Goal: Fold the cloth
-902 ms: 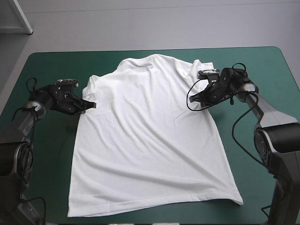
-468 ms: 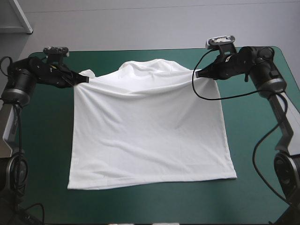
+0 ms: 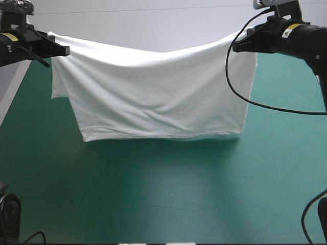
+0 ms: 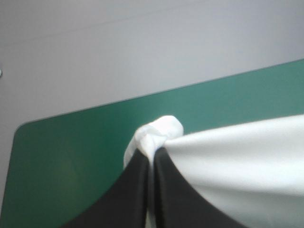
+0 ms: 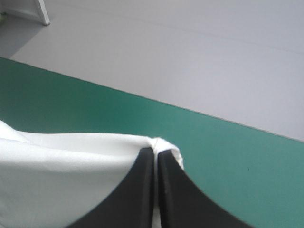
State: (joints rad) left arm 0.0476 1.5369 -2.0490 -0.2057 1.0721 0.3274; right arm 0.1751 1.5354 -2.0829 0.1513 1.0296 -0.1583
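One white T-shirt hangs like a curtain over the teal-green desk, its top edge sagging between both arms. The left gripper pinches one upper corner and the right gripper the other, each clamped tight on fabric.

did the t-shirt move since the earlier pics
Yes. The T-shirt, earlier flat on the teal-green cover, now hangs raised off it, stretched between the left gripper and right gripper.

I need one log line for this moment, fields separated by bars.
T-shirt: held up, hanging spread over table | left gripper: shut on T-shirt | right gripper: shut on T-shirt
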